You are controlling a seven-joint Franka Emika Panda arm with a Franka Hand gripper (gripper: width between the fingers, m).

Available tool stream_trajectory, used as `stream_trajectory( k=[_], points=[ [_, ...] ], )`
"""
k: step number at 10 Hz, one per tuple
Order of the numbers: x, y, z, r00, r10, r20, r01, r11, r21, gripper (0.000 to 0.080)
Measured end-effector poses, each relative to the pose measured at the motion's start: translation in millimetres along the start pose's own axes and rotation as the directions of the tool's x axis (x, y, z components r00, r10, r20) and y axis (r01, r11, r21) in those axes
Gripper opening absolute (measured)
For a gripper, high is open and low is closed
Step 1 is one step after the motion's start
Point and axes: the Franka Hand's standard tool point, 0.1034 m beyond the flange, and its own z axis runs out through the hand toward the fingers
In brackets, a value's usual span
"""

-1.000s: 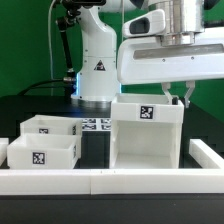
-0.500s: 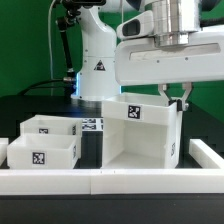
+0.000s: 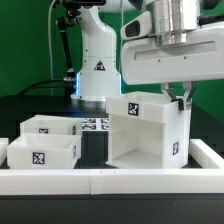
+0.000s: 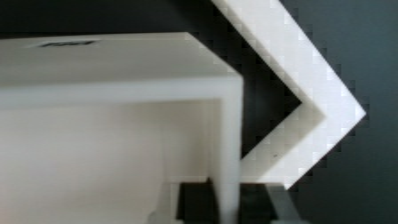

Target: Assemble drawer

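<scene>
Clamping the shell (image 3: 148, 135) by its top edge, my claw (image 3: 182, 97) holds it at the exterior view's right, just behind the rail (image 3: 110, 181). I see the back tray (image 3: 55, 127) and front tray (image 3: 42, 156) apart from it, toward that view's left.

The shell (image 3: 148, 135) is a tall white box, upright, open front toward the camera, turned so that one tagged side wall shows. The rear tray (image 3: 52, 126) and the front tray (image 3: 42, 155), open-topped and tagged, sit at 9 o'clock of it, apart.
</scene>
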Motion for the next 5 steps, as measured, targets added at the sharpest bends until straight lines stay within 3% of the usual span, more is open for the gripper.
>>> stream_trajectory(
  k=[3, 5],
  points=[
    [7.0, -5.2, -1.3, 0.988, 0.157, -0.006, -0.157, 0.987, 0.015, 0.0045],
    [3.5, -8.4, -1.6, 0.975, 0.224, 0.003, -0.224, 0.974, 0.023, 0.0045]
  ],
)
